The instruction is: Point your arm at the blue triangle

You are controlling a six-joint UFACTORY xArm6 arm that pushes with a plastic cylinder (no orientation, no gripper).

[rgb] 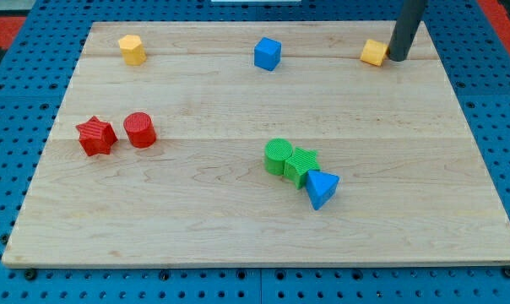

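Note:
The blue triangle (322, 188) lies right of the board's middle, toward the view's bottom, touching a green star-like block (301, 165). My tip (398, 58) is at the view's top right, far above the blue triangle. It stands right next to a small yellow block (373, 53), on that block's right side.
A green cylinder (278, 156) touches the green star block on its left. A blue cube (267, 54) sits at top centre. A yellow hexagonal block (132, 49) is at top left. A red star (95, 136) and red cylinder (140, 130) sit at the left. The wooden board (238, 228) rests on a blue pegboard.

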